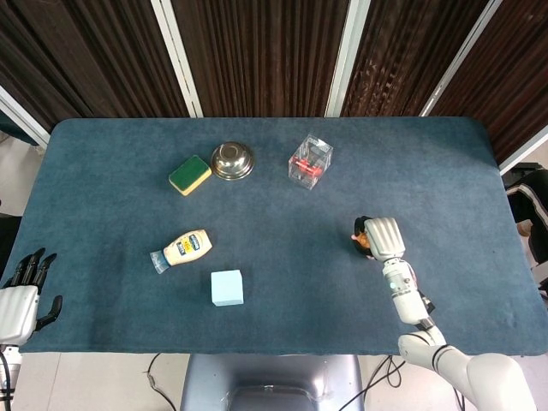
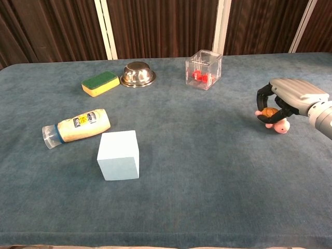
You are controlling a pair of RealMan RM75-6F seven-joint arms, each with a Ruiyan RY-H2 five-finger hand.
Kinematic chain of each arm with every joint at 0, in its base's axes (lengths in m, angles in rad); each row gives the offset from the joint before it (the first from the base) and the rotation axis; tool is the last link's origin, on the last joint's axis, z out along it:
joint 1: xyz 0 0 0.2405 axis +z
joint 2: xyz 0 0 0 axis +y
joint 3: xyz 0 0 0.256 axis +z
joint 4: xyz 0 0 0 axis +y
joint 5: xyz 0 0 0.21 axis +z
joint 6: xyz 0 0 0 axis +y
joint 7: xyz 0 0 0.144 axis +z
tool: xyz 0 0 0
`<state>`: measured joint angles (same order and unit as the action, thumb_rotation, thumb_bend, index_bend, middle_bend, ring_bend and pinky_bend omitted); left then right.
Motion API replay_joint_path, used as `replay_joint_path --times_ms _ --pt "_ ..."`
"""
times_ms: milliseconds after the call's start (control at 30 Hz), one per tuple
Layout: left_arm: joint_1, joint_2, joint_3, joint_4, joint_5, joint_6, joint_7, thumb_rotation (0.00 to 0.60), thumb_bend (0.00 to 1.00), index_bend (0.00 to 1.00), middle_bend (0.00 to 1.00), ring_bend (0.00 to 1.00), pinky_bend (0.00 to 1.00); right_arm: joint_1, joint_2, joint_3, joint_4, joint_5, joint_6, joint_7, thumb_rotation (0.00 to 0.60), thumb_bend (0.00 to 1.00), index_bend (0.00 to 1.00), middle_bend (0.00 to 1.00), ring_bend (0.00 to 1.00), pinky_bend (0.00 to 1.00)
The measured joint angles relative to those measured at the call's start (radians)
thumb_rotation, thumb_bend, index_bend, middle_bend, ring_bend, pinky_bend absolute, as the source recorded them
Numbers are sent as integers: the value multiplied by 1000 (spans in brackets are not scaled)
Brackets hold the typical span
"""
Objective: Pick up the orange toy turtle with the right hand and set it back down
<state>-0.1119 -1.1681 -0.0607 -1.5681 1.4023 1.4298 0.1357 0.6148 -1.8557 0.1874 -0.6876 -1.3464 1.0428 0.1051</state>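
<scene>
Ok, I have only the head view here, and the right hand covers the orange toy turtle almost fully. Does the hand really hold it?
Observer: Yes. In the chest view the right hand curls around the orange toy turtle, gripping its shell.
Operator: Does any part stick out of the hand?
Observer: Yes, its pink end hangs out below the fingers.
Operator: And the round silver metal bowl, is it upright?
Observer: No, the round silver metal bowl lies upside down, dome up.
</scene>
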Motion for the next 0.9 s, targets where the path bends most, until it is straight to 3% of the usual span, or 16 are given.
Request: replay_joint_path --times_ms 200,367,567,800,900 --pt "-1 1 1 -2 0 -2 5 600 426 110 2 52 356 -14 45 -10 -57 -4 2 -21 600 117 89 194 412 851" --pt "-1 2 2 -9 0 -1 12 600 426 112 2 53 356 -30 94 -13 -133 1 -4 -33 600 44 1 115 197 690" --pt "-1 3 2 -9 0 0 10 600 426 113 2 53 356 -73 205 -14 -334 24 13 -78 600 43 61 110 169 543" --pt "0 4 1 -10 0 2 10 600 427 113 2 53 357 -189 456 -54 -700 31 112 -202 600 42 113 110 138 355" --pt "0 5 1 -13 6 7 10 600 427 113 2 54 357 -263 550 -80 -799 29 202 -251 600 41 126 110 109 292"
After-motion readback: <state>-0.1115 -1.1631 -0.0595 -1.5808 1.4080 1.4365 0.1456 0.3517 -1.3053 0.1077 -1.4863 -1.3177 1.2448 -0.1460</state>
